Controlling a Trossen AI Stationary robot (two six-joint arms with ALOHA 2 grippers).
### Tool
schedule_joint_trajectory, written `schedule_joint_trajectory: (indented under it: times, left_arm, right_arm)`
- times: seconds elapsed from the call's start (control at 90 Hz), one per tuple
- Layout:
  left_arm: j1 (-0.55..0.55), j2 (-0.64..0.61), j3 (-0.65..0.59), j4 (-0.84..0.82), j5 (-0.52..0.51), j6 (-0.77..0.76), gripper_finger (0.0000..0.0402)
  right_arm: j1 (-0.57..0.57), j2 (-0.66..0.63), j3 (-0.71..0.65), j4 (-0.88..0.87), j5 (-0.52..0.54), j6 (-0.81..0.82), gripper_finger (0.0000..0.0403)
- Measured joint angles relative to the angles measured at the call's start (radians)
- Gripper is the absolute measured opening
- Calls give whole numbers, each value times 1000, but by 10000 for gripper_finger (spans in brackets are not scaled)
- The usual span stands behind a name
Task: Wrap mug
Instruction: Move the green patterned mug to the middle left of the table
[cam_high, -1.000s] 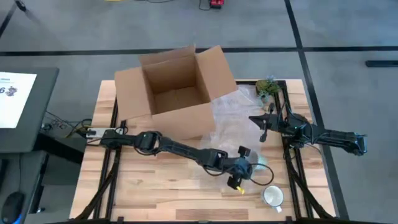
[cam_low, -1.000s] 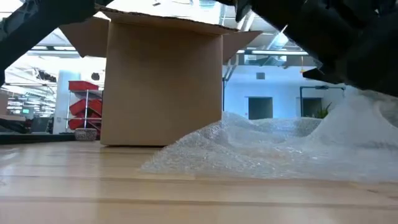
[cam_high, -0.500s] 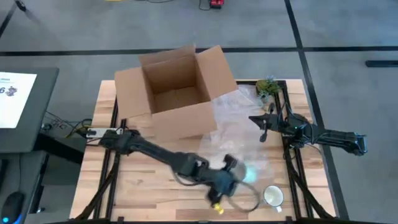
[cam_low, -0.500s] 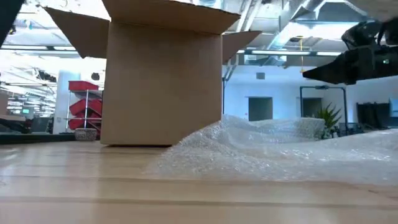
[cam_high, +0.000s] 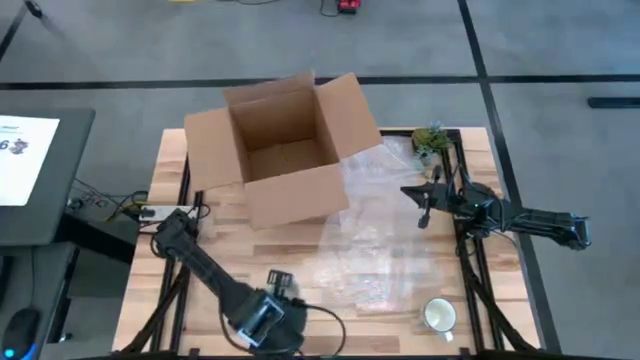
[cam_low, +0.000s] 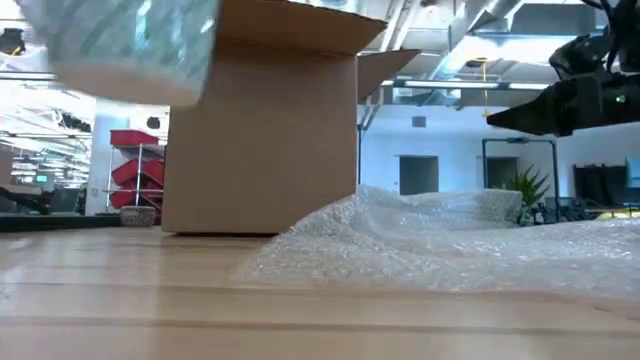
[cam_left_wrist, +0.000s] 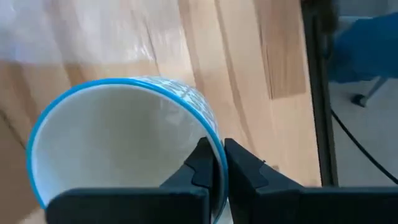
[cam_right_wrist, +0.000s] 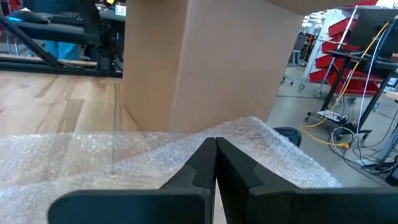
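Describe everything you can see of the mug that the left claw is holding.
The mug has a bright blue rim, a plain white inside and a pale blue patterned outside; it looks ceramic. It is empty, held above the wooden table. The left claw pinches its wall, one finger inside, one outside. No handle shows.

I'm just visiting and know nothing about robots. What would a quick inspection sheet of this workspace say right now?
Surface: wooden table, partly bare.
Job's things: blue-rimmed mug held by its wall in the left gripper; bubble wrap spread beside the cardboard box.
Clutter: white mug near the front edge; small plant.
Grippers: left shut on the mug; right gripper shut, above the wrap.
Cables: bundle at the table's left edge.
Surroundings: red racks behind.
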Motion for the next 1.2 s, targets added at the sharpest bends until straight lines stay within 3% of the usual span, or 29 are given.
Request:
schedule_joint_trajectory:
  times: [0.144, 0.411, 0.578, 0.8, 1.2]
  left_arm:
    - [-35, -93, -270, 25, -35, -143, 0]
    - [-67, -478, -890, 521, -24, -400, 0]
    - [-85, -661, -1134, 674, -71, -546, 0]
    - [-108, -783, -1230, 729, -120, -593, 0]
    - [-87, -802, -1237, 525, -157, -602, 5]
  right_arm:
    - [0, 0, 0, 0, 0, 0, 0]
    - [0, 0, 0, -1, 0, 0, 0]
    - [0, 0, 0, -1, 0, 0, 0]
    - [0, 0, 0, 0, 0, 0, 0]
    - [-4, 0, 0, 8, 2, 0, 0]
